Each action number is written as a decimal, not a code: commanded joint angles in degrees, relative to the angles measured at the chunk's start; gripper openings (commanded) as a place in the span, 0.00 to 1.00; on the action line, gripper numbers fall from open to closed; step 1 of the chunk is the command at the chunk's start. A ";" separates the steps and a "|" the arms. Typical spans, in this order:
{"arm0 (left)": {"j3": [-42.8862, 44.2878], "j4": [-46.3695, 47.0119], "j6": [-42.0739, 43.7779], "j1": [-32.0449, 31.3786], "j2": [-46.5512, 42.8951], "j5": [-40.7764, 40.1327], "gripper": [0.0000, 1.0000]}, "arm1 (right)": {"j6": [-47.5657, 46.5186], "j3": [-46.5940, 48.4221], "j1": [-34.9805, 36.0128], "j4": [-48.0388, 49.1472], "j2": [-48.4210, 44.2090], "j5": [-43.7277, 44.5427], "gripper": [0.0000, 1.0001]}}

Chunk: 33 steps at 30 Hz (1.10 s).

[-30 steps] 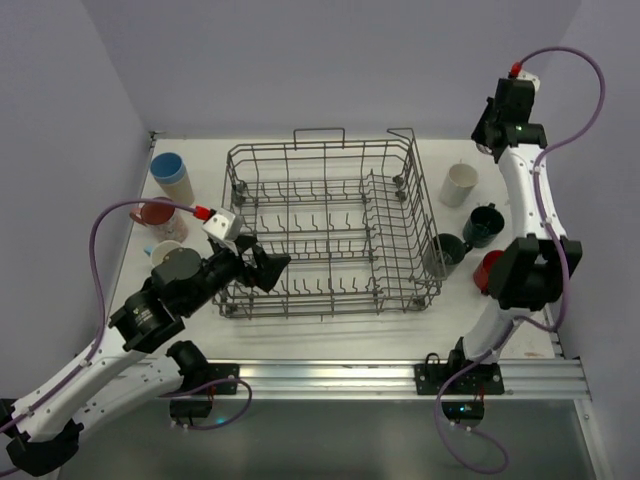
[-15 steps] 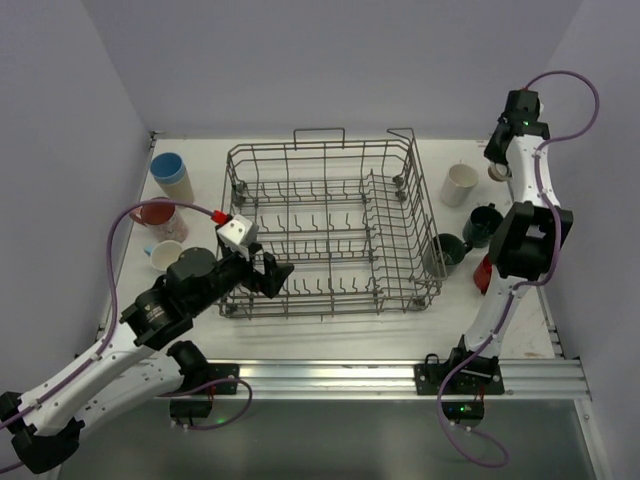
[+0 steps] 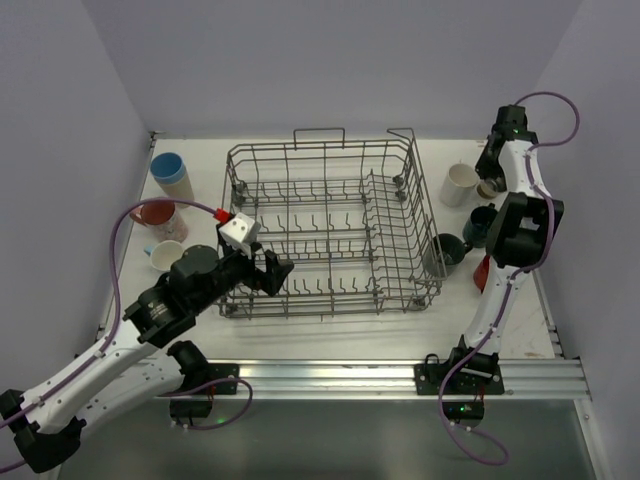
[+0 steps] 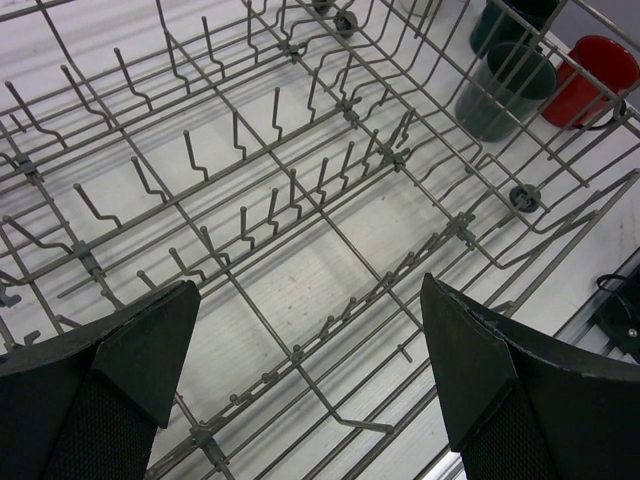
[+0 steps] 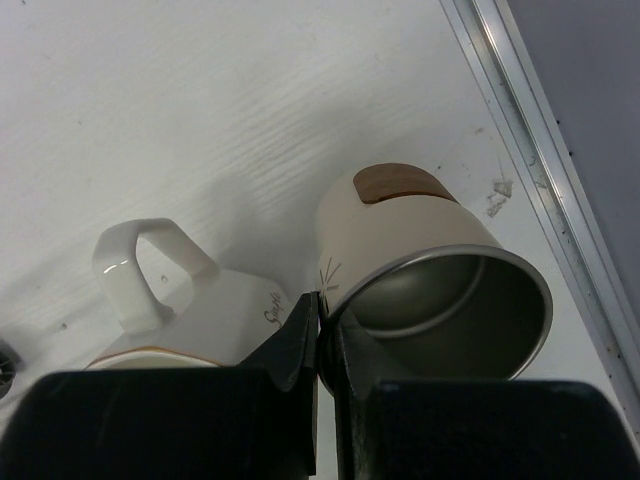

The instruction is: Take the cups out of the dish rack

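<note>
Left claw (image 4: 308,290) is spread wide and empty, hanging over the near-left corner of the dish rack (image 3: 330,225). The tines look bare in both the overhead and wrist views, so I see nothing left to lift.

Right claw (image 5: 320,325) is clenched on the rim of the beige cup. Its tips sit beside the white mug (image 5: 190,300), far right of the tabletop (image 3: 330,335).

Cups are all off the rack:
- **Left of the rack:** blue cup (image 3: 170,172), pink mug (image 3: 155,213), cream cup (image 3: 165,255).
- **Right of the rack:** dark teal mug (image 3: 483,225), dark grey mug (image 3: 445,250), and red cup (image 3: 486,270), which is half hidden by my arm.

The split probably means each arm serves its own side to keep reaches short. Unloading looks finished.
</note>
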 commanded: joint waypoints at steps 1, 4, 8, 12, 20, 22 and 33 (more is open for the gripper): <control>-0.21 1.71 0.92 0.73 0.16 -0.72 1.00 | -0.68 2.61 -0.43 -0.09 0.31 -0.75 0.00; -0.21 1.71 1.01 1.00 0.52 -0.81 1.00 | -0.59 2.53 -0.87 -0.09 1.28 -0.75 0.00; -0.21 1.71 1.01 1.35 0.69 -0.99 1.00 | -0.77 1.91 -1.05 -0.27 1.81 -0.84 0.03; -0.12 1.88 1.01 1.88 0.96 -0.46 1.00 | -0.50 2.00 -1.05 -0.27 1.81 -0.93 0.19; -0.12 1.80 1.01 2.49 1.04 -0.11 1.00 | 0.55 3.49 -1.05 -0.09 -0.30 -2.42 0.34; -0.21 1.88 1.01 2.49 0.96 -0.11 1.00 | 1.08 3.58 -1.13 -0.18 -0.74 -2.68 0.35; -0.21 1.88 1.01 2.76 0.52 0.07 1.00 | 4.50 -3.09 -1.13 6.14 -11.53 0.12 0.51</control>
